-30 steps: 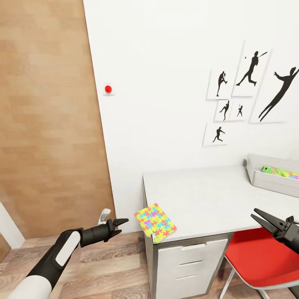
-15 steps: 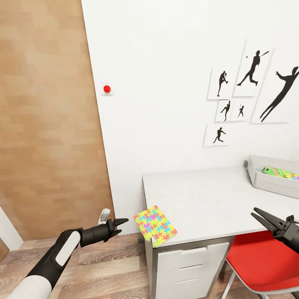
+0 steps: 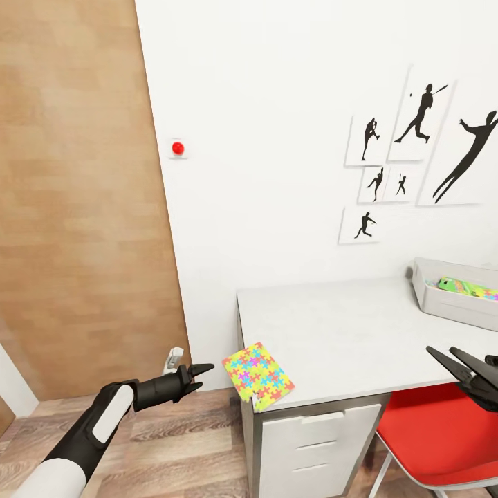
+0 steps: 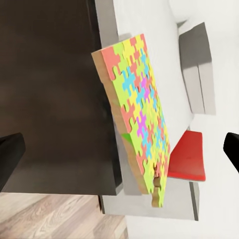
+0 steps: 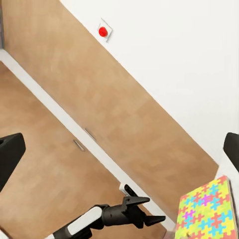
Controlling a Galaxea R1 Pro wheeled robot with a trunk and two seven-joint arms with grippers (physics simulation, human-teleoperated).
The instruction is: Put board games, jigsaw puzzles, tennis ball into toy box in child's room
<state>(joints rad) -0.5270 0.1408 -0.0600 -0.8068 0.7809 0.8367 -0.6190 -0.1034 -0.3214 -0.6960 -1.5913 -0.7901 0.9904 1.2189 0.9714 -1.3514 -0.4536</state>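
Even, diffuse light is filling the head view; the white wall [image 3: 277,104] across the upper centre is rendering bright without glare. The worktop [image 3: 332,332] at lower right is showing only faint, soft shading. Edges are rendering sharp, with no motion blur and no visible bending at the frame borders. In the left wrist view, a dark surface is occupying the upper left, while the right side is washing out to near white. The right wrist view is evenly lit and crisp.

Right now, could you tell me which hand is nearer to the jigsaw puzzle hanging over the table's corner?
The left hand is nearer, just beside the jigsaw puzzle, apart from it. The right hand is farther, at the table's front edge.
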